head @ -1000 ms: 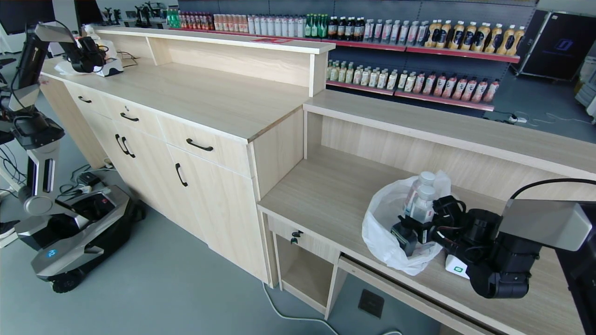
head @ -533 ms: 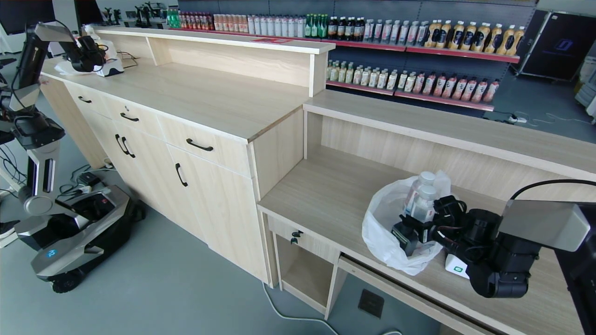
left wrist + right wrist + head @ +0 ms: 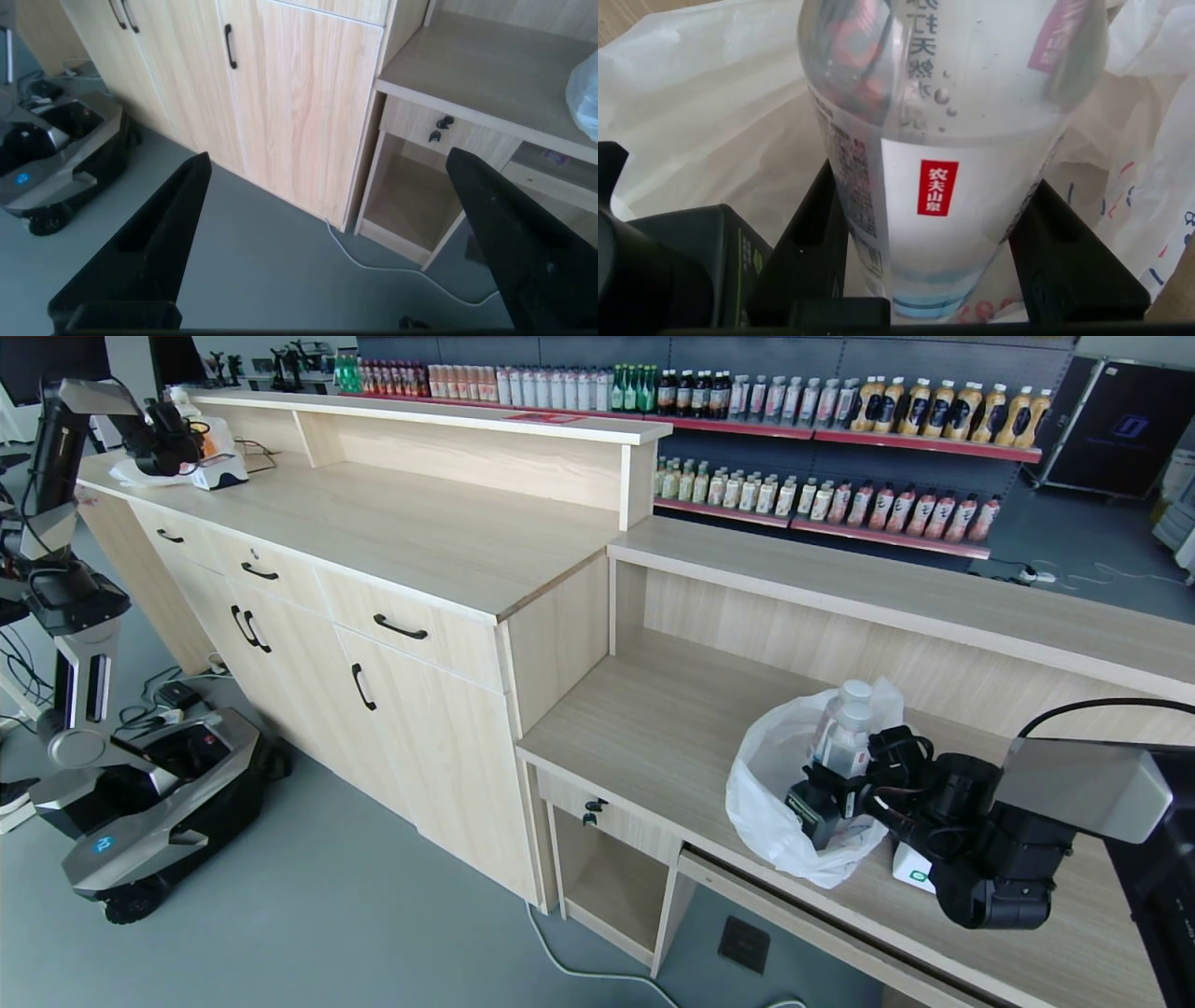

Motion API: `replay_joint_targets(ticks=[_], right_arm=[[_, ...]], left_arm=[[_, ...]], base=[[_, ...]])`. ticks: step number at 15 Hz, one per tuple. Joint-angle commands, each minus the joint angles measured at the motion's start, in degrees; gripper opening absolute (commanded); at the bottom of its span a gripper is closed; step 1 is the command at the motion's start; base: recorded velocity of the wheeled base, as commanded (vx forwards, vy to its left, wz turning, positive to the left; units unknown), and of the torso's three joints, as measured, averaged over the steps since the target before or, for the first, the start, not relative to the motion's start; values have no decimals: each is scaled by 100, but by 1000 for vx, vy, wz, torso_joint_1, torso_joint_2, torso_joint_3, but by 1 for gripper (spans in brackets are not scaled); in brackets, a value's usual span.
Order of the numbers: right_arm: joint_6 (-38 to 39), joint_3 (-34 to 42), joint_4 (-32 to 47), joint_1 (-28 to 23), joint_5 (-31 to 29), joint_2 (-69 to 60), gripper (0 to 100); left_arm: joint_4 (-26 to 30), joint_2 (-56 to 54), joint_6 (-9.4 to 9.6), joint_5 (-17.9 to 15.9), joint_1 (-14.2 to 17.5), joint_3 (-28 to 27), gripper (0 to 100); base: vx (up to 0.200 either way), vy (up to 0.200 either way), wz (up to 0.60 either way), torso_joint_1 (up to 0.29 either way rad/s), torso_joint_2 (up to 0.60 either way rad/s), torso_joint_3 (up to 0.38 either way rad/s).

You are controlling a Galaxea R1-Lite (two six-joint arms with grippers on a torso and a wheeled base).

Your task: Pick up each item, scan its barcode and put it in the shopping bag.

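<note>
Broadly, the long wooden counter fills the left and far side, and a lower desk steps down at the right. On that desk, near its front edge, sits the white shopping bag with its mouth gaping upward. The right gripper reaches into it from the right, its two black fingers pinching a clear water bottle low on the body. The bottle is upright, with bag film around and beneath it. A second bottle stands just beside it on the far side, also in the bag. A small white device lies on the desk just to the right of the bag. The left gripper hangs over the grey floor with its fingers spread wide and nothing between them.

The step in hand looks like the release. It would go best if the base meets the bag's floor before the fingers part. They should part evenly, so the bottle is not nudged against its neighbour. The gripper should then lift straight up, since the thin film could easily catch on a finger and drag the bag.
</note>
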State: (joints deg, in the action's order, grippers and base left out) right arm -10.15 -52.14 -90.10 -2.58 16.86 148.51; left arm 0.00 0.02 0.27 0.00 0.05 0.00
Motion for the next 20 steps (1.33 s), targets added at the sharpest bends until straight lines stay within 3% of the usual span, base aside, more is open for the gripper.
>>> replay_joint_targets(ticks=[1,6,7,17,20], right_arm=[[-4,-7,10,4,2,73,0],[-13,20,10,4,2,73,0],[-13,20,10,4,2,64,100],[145,-16,10,-76,10,-727,100],[312,-156,625,-199,151,-1641,100]], left_arm=[[0,-2,0,0,4,0,100],[0,-2,0,0,4,0,100],[0,-2,0,0,4,0,100],[0,-2,0,0,4,0,100],[0,-2,0,0,4,0,100]], base=[[0,0,0,0,0,0],[0,0,0,0,0,0],[0,0,0,0,0,0],[0,0,0,0,0,0],[0,0,0,0,0,0]])
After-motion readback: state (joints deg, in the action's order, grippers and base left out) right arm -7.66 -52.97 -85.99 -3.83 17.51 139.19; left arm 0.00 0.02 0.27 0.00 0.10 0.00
